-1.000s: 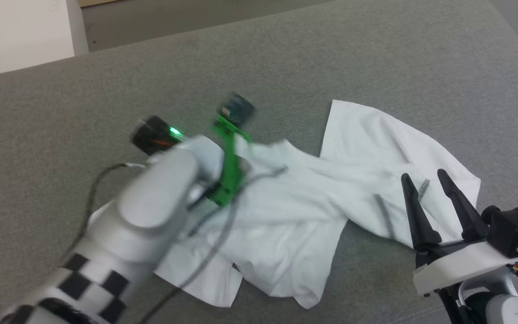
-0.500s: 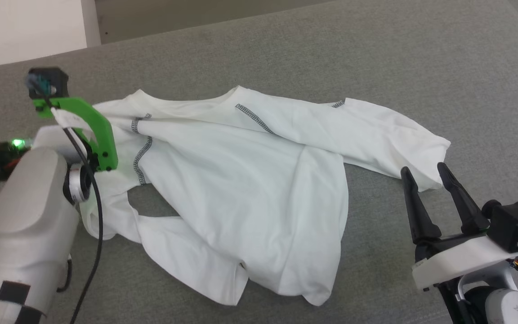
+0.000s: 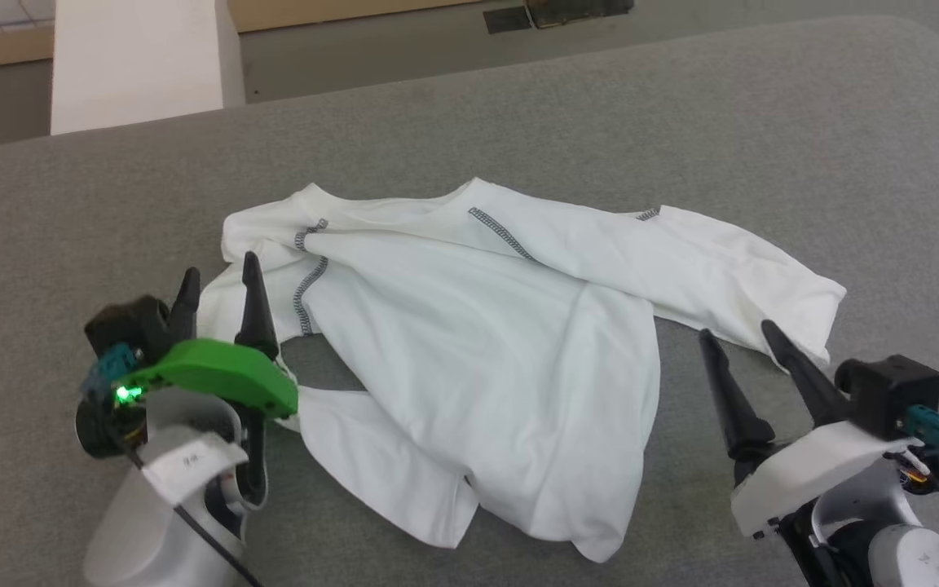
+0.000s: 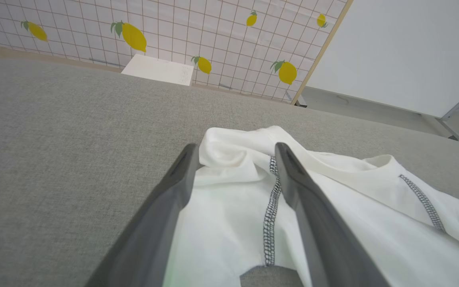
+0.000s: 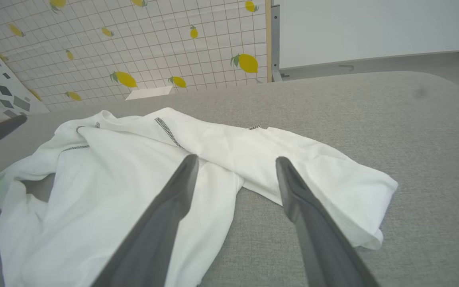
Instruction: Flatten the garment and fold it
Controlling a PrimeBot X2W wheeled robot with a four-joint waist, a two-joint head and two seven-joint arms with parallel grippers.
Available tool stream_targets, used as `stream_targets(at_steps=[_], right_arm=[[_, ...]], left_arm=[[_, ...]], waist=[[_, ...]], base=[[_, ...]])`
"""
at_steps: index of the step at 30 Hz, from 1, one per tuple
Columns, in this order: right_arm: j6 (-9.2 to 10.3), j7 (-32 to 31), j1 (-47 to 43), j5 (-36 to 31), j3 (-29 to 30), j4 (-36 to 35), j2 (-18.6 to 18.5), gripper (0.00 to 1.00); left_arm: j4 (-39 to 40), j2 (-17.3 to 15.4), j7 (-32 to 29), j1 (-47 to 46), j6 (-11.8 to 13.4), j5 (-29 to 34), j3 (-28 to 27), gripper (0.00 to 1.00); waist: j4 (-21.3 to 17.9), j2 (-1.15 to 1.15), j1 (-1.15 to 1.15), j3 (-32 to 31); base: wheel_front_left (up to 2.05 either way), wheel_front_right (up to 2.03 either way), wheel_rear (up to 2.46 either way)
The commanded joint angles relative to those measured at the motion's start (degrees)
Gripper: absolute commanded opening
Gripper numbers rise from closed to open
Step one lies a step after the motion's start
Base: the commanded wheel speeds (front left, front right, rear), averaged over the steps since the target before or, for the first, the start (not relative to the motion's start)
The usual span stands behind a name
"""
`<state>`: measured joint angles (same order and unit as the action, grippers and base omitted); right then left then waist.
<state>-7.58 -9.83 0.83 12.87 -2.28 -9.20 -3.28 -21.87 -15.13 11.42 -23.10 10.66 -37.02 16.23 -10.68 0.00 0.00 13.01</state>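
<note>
The garment [image 3: 478,342], a white long-sleeved shirt with grey-stitched shoulder seams, lies rumpled and partly spread on the grey padded surface [image 3: 681,114]. One sleeve [image 3: 681,261] runs out to the right, another [image 3: 372,456] doubles back under the body. My left gripper [image 3: 221,281] stands open at the garment's left shoulder, holding nothing; in the left wrist view the garment [image 4: 261,207] shows between its fingers [image 4: 157,215]. My right gripper [image 3: 734,334] is open just short of the right sleeve's cuff, apart from the garment [image 5: 142,183].
A white box [image 3: 139,61] stands beyond the surface's far left edge. Floor and a tiled wall with lemon prints [image 4: 173,36] lie behind it. The padded surface stretches bare around the garment on all sides.
My left gripper dragged the garment's shoulder out to the left, spreading it, then let go and now stands open beside it. The right gripper has hardly moved. The head camera has shifted.
</note>
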Motion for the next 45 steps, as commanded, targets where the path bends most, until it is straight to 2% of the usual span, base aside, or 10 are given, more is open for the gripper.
stream_targets(at_steps=[1, 9, 21, 22, 23, 24, 38, 40, 41, 45], right_arm=[[0.09, -1.9, 0.1, 0.7, -0.5, 0.6, -0.1, 1.00], [0.09, -15.5, 7.6, 2.2, -1.9, 7.2, 0.2, 1.00], [0.09, -35.7, 18.8, 1.0, -3.5, 24.0, 0.4, 1.00], [0.09, -37.1, 18.9, 1.2, -3.9, 24.5, 0.4, 0.81], [0.09, -38.6, 18.7, 2.1, -4.6, 24.7, 0.4, 0.15], [0.09, -39.7, 18.4, 2.9, -5.1, 24.5, 0.4, 0.00], [0.09, -45.1, -1.1, 9.6, -19.0, -1.6, 0.0, 0.00], [0.09, -43.5, -3.2, 8.5, -18.9, -4.3, 0.0, 0.44], [0.09, -42.3, -4.1, 8.0, -18.4, -5.5, 0.0, 1.00], [0.09, -34.5, -4.3, 6.1, -14.7, -9.5, 0.1, 1.00]], left_arm=[[2.0, 0.6, 1.8, 2.3, 0.0, 1.1, -0.3, 1.00], [17.3, 6.7, 3.6, 11.0, -2.1, 10.9, -6.1, 1.00], [20.1, 11.4, 3.6, 12.1, -7.4, 18.1, -11.5, 1.00], [20.0, 11.5, 3.6, 12.2, -7.6, 18.2, -11.7, 1.00], [19.9, 11.7, 3.6, 12.3, -7.8, 18.4, -12.0, 1.00], [19.8, 11.8, 3.6, 12.4, -7.9, 18.5, -12.2, 1.00], [18.8, 12.2, 3.6, 15.6, -8.5, 18.8, -15.6, 1.00], [18.7, 12.2, 3.6, 15.7, -8.6, 18.8, -15.8, 1.00], [18.6, 12.2, 3.6, 15.7, -8.7, 18.8, -15.9, 1.00], [18.6, 12.2, 3.6, 15.7, -9.0, 18.8, -15.8, 1.00]], waist=[[2.0, 0.00, 0.00, -1.4], [6.7, 0.00, 0.00, -0.2], [12.0, 0.00, 0.00, 3.6], [12.1, 0.00, 0.00, 3.6], [12.2, 0.00, 0.00, 3.6], [12.3, 0.00, 0.00, 3.4], [9.5, 0.00, 0.00, -2.9], [9.2, 0.00, 0.00, -3.2], [9.1, 0.00, 0.00, -3.3], [9.0, 0.00, 0.00, -3.3]], base=[[0.00, 0.00, 0.00], [0.00, 0.00, 0.00], [0.00, 0.00, 0.00], [0.00, 0.00, 0.00], [0.00, 0.00, 0.00], [0.00, 0.00, 0.00], [0.00, 0.00, 0.00], [0.00, 0.00, 0.00], [0.00, 0.00, 0.00], [0.00, 0.00, 0.00]])
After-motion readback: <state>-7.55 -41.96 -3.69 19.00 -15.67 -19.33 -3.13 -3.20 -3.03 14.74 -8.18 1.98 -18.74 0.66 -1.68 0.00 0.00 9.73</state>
